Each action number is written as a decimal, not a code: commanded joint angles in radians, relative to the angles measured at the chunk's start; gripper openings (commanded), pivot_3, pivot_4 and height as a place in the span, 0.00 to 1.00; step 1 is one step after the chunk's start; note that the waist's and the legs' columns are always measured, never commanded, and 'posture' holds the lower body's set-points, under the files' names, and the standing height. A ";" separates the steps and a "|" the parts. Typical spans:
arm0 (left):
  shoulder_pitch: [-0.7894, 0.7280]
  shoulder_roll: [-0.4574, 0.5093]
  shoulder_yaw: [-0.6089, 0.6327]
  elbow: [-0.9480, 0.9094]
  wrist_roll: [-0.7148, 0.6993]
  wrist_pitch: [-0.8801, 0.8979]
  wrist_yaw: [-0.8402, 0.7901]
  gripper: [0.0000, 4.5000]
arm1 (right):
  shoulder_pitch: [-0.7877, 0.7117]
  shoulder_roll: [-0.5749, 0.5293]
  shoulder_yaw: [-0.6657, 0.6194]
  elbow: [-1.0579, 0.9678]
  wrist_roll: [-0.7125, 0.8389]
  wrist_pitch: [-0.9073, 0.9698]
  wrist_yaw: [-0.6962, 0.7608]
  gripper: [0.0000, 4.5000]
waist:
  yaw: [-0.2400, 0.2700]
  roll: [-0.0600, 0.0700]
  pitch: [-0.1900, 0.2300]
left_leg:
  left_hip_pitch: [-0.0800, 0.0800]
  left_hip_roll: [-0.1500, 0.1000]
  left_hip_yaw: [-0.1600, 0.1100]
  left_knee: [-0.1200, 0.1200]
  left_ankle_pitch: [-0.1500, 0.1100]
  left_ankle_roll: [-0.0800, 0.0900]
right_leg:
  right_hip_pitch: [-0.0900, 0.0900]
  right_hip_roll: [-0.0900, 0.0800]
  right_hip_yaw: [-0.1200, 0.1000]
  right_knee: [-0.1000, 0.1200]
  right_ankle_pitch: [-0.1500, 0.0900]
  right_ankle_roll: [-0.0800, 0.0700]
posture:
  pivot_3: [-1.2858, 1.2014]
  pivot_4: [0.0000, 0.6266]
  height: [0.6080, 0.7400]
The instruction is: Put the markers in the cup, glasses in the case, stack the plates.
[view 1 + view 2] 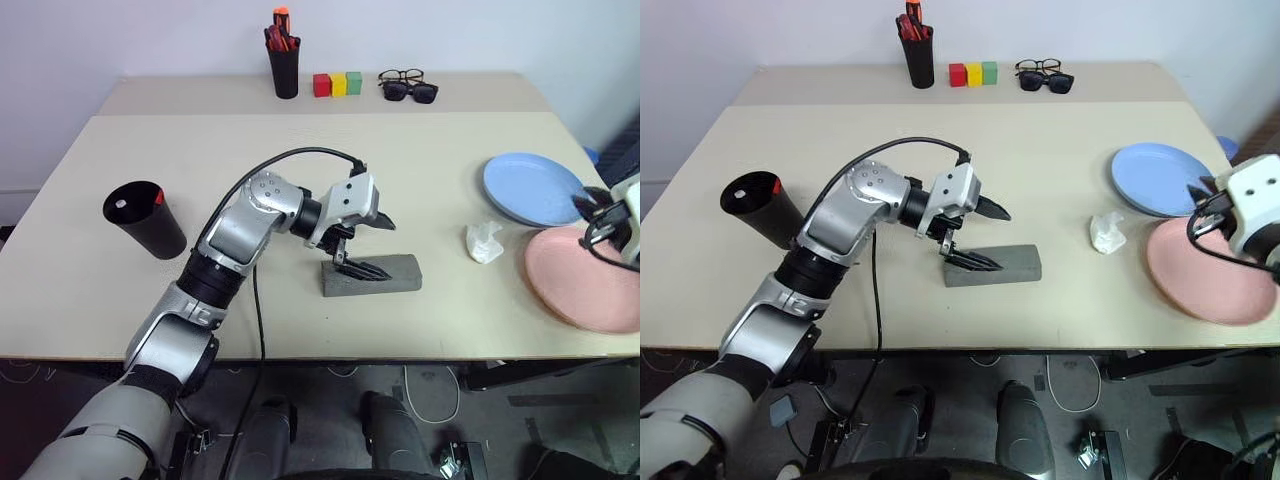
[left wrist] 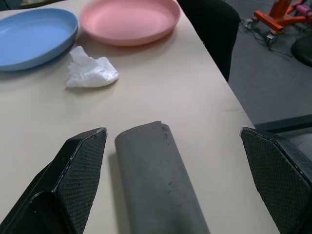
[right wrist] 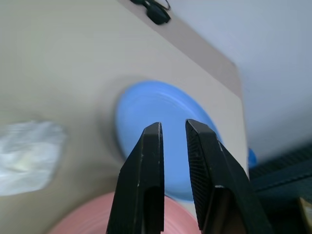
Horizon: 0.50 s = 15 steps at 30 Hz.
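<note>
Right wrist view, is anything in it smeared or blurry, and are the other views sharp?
Right wrist view: the blue plate and crumpled tissue look smeared, the claw's fingers crisp. Left wrist view: the grey case sharp. Head views: sharp, softly lit.

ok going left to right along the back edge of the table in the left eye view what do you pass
Pen holder with red and orange pens → red block → yellow block → green block → wire-framed glasses with the dark sunglasses just in front of them.
</note>
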 commanded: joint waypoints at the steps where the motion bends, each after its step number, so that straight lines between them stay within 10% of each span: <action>1: 0.003 0.011 0.015 -0.057 -0.015 0.017 0.027 1.00 | -0.022 -0.024 0.010 0.042 0.010 -0.011 0.046 0.16 | 0.000 0.000 0.000 | 0.000 0.000 0.000 0.000 0.000 0.000 | 0.000 0.000 0.000 0.000 0.000 0.000 | 0.52 0.24 1.00; 6: 0.027 0.038 0.015 -0.094 -0.025 0.041 0.041 1.00 | 0.068 0.008 0.008 -0.060 0.104 0.132 0.133 0.21 | -0.002 0.000 0.000 | 0.000 0.000 0.000 0.000 0.000 0.000 | 0.000 0.000 0.000 0.001 0.000 0.000 | 0.52 0.24 1.00; 15: 0.025 0.050 0.004 -0.097 -0.036 0.059 0.049 1.00 | 0.231 0.092 -0.061 -0.242 0.182 0.312 0.072 0.99 | 0.000 0.000 0.000 | 0.000 0.000 0.000 0.001 0.000 0.000 | 0.000 0.000 0.000 0.001 -0.001 -0.001 | 0.52 0.24 1.00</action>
